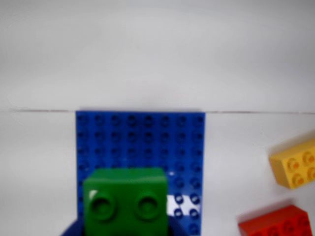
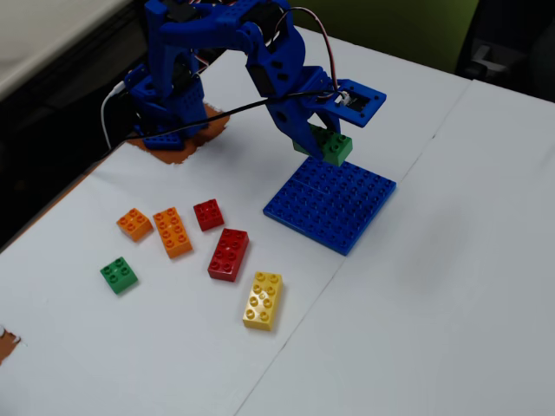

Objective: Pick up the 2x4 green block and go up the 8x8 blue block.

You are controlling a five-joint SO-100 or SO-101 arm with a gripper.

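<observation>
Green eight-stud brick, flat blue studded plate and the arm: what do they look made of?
The green eight-stud brick, held in the hand, looks like glossy moulded plastic, with highlights on its studs. The flat blue studded plate looks like the same plastic, showing white glare patches in the wrist view. The blue arm appears to be matte plastic, possibly 3D-printed.

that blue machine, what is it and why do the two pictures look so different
It is a small robot arm on a white table. The fixed view looks from the side; the wrist view comes from a camera riding on the arm, looking down. Its gripper holds a green block above a flat blue plate; the block fills the wrist view's bottom. Loose on the table lie a yellow brick, two red bricks, two orange ones and a small green brick.
</observation>
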